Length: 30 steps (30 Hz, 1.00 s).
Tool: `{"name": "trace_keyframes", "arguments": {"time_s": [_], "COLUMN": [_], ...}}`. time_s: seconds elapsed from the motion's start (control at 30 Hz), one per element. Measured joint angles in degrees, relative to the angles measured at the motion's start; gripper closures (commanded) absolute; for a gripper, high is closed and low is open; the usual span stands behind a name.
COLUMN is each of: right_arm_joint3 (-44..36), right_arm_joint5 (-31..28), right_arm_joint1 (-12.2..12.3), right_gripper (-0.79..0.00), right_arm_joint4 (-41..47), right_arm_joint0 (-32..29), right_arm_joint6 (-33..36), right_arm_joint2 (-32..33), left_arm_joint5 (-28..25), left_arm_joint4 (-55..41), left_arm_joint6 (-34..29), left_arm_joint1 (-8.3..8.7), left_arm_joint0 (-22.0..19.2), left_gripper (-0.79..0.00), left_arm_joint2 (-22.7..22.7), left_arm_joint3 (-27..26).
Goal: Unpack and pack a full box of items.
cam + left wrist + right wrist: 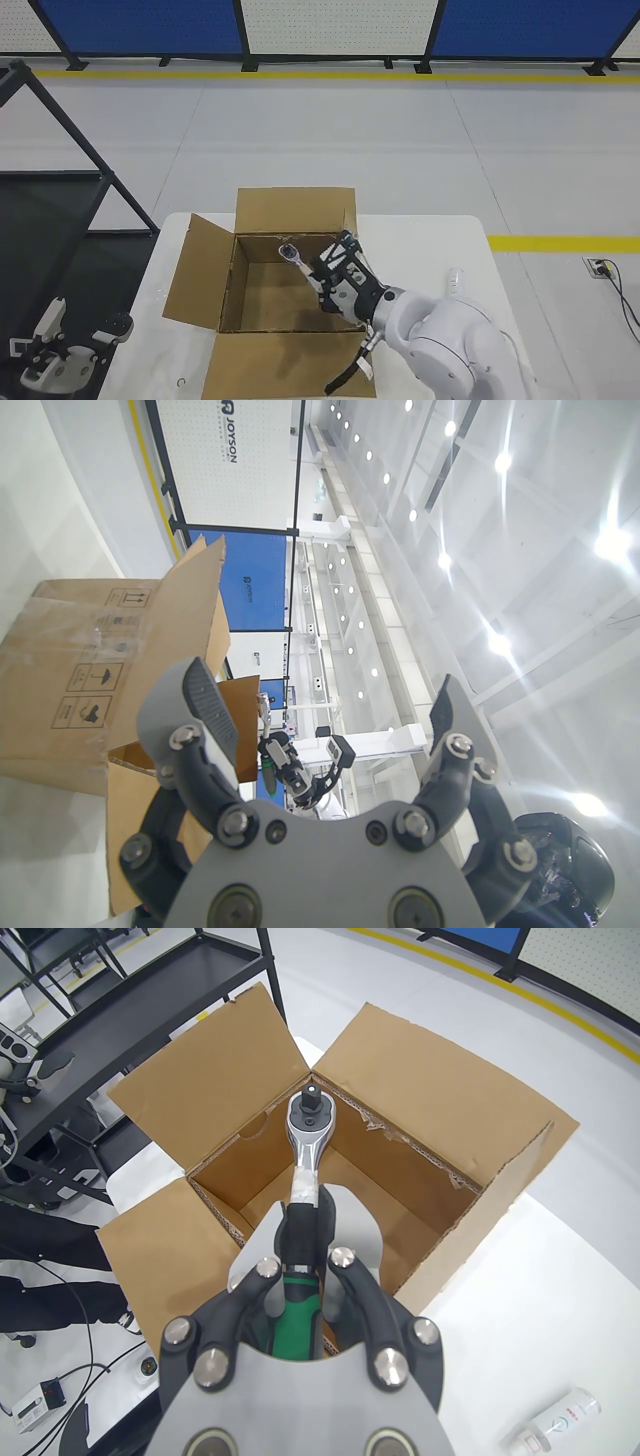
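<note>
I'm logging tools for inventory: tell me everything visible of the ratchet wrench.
The ratchet wrench has a shiny chrome head with a black square drive, a tape-wrapped neck and a black-and-green grip. The right gripper is shut on the grip, holding the head over the open cardboard box, toward one inner corner. Nothing else seems to touch it.

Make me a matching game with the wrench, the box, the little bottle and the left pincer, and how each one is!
Things:
1 ratchet wrench
2 cardboard box
3 small clear bottle
4 left pincer

States:
A lying on its side beside the cardboard box
B open, holding nothing
C gripped by the right pincer
D flaps folded out

Pairs: 1-C, 2-D, 3-A, 4-B.
</note>
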Motion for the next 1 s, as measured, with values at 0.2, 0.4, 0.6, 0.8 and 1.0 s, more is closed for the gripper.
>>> {"name": "trace_keyframes", "arguments": {"time_s": [0.2,0.4,0.6,0.8,1.0], "right_arm_joint3": [7.46,15.15,23.35,29.30,29.17], "right_arm_joint5": [3.85,8.00,9.89,11.04,11.01], "right_arm_joint1": [-1.49,-3.59,-5.88,-7.55,-7.51], "right_gripper": [0.000,0.000,0.000,0.000,0.000], "right_arm_joint4": [-0.99,-1.36,-1.62,-0.96,-0.98], "right_arm_joint0": [5.84,12.28,17.66,20.48,20.42], "right_arm_joint6": [-1.26,-2.23,-2.91,-3.59,-3.55], "right_arm_joint2": [-4.68,-9.80,-14.74,-17.46,-17.40], "left_arm_joint5": [0.00,0.00,0.00,0.00,0.00], "left_arm_joint4": [0.00,0.00,0.00,0.00,0.00], "left_arm_joint6": [0.00,0.00,0.00,0.00,0.00], "left_arm_joint1": [0.00,0.00,0.00,0.00,0.00], "left_arm_joint0": [0.00,0.00,0.00,0.00,0.00], "left_gripper": [-0.785,-0.785,-0.785,-0.785,-0.785], "left_arm_joint2": [0.00,0.00,0.00,0.00,0.00], "left_arm_joint3": [0.00,0.00,0.00,0.00,0.00]}}
